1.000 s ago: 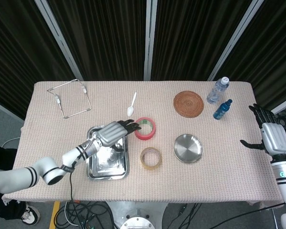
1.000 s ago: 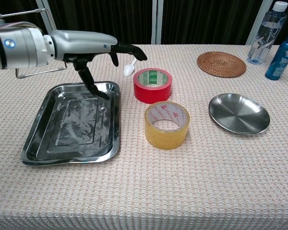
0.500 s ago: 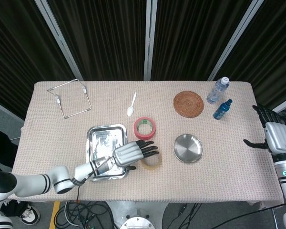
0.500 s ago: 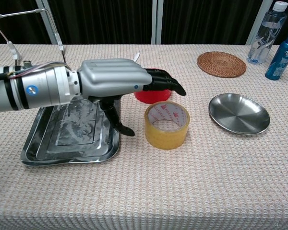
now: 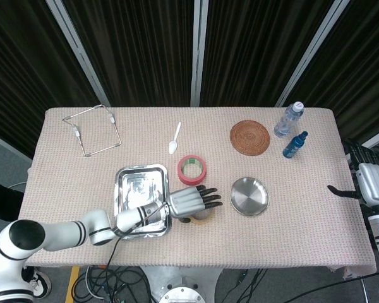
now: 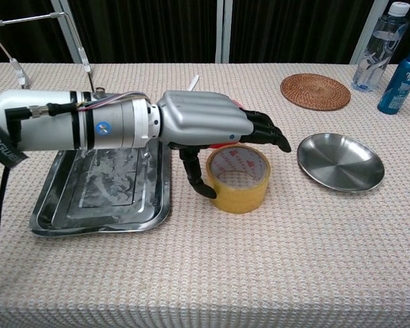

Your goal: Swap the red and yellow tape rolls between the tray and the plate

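Our left hand (image 6: 212, 123) hovers, fingers spread, over the yellow tape roll (image 6: 238, 179) near the table's front edge, beside the tray (image 6: 61, 212); next, we judge, it must close around it.

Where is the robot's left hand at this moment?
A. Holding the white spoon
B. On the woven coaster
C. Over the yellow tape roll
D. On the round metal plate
C: in both views the left hand reaches out above the yellow tape roll, fingers extended, with nothing held.
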